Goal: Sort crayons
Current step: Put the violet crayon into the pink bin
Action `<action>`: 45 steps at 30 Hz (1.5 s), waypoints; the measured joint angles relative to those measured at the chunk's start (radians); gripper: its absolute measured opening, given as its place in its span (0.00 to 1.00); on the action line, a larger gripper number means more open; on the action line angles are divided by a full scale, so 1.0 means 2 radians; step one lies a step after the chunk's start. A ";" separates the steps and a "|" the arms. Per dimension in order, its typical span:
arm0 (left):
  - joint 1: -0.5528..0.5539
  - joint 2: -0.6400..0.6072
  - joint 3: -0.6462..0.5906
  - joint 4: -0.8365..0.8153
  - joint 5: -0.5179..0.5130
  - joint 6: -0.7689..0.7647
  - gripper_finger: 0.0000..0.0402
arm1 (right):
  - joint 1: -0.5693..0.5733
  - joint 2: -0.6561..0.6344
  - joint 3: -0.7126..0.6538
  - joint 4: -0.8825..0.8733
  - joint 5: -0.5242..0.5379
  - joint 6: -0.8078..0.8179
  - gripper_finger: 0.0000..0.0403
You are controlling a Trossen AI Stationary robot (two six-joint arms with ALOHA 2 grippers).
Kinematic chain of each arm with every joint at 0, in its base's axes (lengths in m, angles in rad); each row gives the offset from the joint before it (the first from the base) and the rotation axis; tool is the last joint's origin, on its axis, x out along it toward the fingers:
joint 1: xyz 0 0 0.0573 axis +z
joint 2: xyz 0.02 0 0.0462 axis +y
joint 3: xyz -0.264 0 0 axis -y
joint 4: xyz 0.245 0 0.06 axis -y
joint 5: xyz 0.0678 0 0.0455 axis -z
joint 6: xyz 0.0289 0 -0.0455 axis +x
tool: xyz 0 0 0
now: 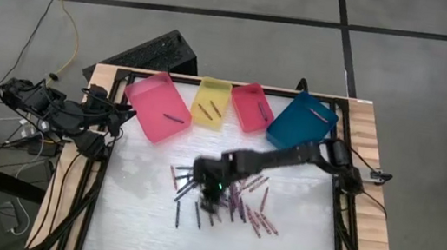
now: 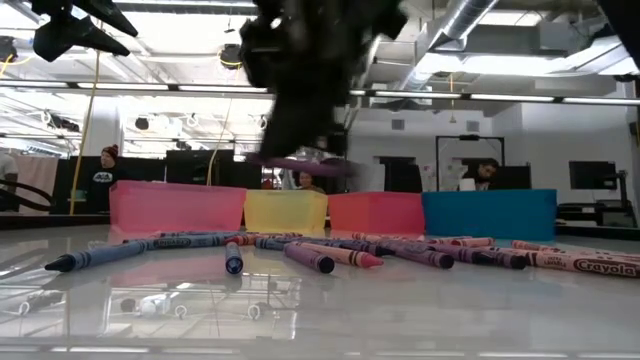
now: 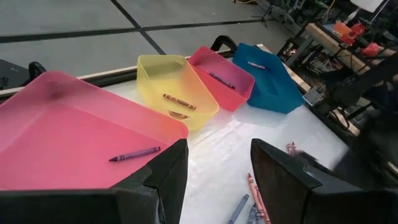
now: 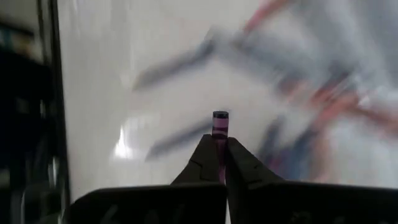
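Observation:
Many crayons (image 1: 230,200), purple, pink, blue and dark, lie scattered flat on the white table top (image 1: 140,218); the low view shows them in a row (image 2: 330,255). My right gripper (image 1: 209,198) hangs over this pile, shut on a purple crayon (image 2: 300,165). My left gripper (image 3: 217,180) waits open at the table's far left, beside the pink tray (image 3: 56,130). The pink tray holds one dark crayon (image 3: 134,153). The yellow tray (image 1: 211,103), red tray (image 1: 252,107) and blue tray (image 1: 301,121) each hold a crayon or two. My right gripper pinches the purple crayon between its two fingers (image 4: 208,158). The crayon's flat end (image 4: 220,122) sticks out past the fingertips. The fingers slant down from the table's right side. The crayon is lifted clear of the table and lies about level (image 2: 300,165) in the low view.
The four trays stand side by side along the table's far edge. A dark frame (image 1: 343,212) borders the table. Cables and gear (image 1: 41,113) lie off the left side. People (image 2: 108,165) stand in the room beyond. Bare table top lies near the front edge.

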 joint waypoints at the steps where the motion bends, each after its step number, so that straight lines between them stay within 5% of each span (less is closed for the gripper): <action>1: 0.000 0.000 0.000 0.000 0.000 0.000 0.41 | -0.014 0.000 0.000 0.021 0.000 0.000 0.01; 16: 0.000 0.000 0.000 0.000 -0.003 0.020 0.41 | -0.146 0.001 0.000 0.320 0.124 -0.053 0.01; 26: 0.000 0.000 0.000 0.000 -0.031 -0.003 0.41 | -0.187 0.057 0.009 0.459 0.134 -0.089 0.01; 37: 0.000 0.000 0.000 0.000 -0.061 -0.004 0.41 | -0.194 0.188 0.155 0.447 0.113 -0.090 0.01; 45: 0.000 0.000 0.000 -0.002 -0.060 -0.002 0.41 | -0.189 0.244 0.255 0.313 0.101 -0.106 0.01</action>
